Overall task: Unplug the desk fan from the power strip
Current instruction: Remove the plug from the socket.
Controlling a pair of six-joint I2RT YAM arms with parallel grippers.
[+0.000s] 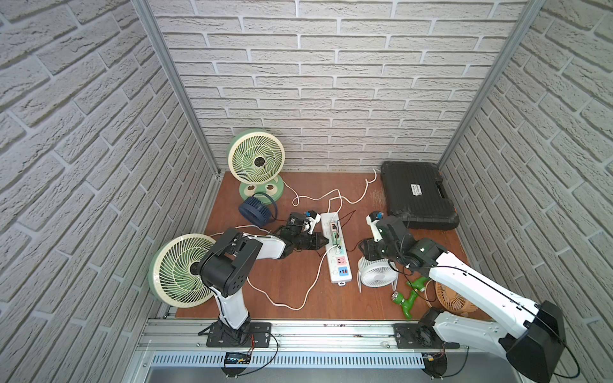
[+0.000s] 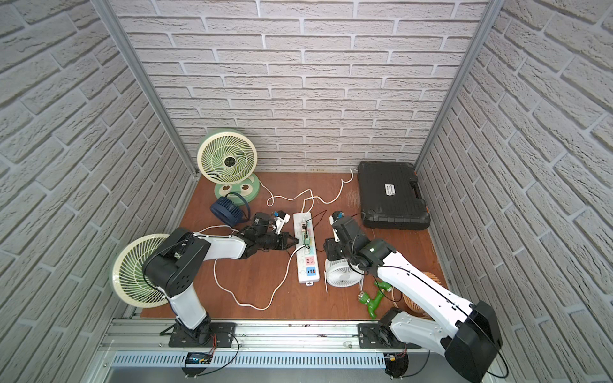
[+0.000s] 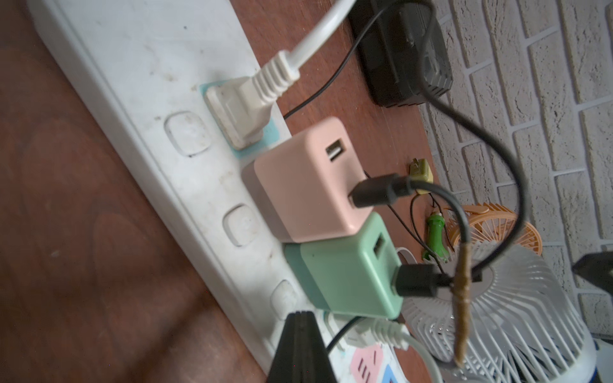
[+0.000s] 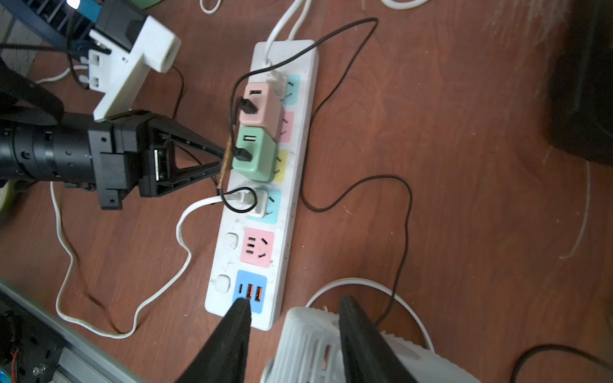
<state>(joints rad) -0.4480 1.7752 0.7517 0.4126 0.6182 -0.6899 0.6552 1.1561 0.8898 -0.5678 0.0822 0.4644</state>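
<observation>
The white power strip (image 1: 333,265) (image 4: 300,139) lies lengthways mid-table, with a pink adapter (image 4: 258,106), a green adapter (image 4: 253,156) and a white plug (image 4: 258,202) in its sockets. A black USB lead enters each adapter. My left gripper (image 1: 326,243) (image 3: 300,315) is shut and holds nothing, its tip against the strip's left edge beside the green adapter (image 3: 348,275). A small white desk fan (image 1: 376,272) stands just right of the strip's near end. My right gripper (image 4: 294,301) hangs open over the white desk fan (image 4: 308,341), one finger above the blue USB block (image 4: 250,291).
Two large green fans (image 1: 256,158) (image 1: 179,270) stand at the back left and front left, with a dark blue fan (image 1: 253,207) between them. An orange fan (image 1: 451,296) and a green plastic piece (image 1: 409,298) lie front right. A black case (image 1: 416,195) sits back right. White cords (image 1: 298,298) cross the floor.
</observation>
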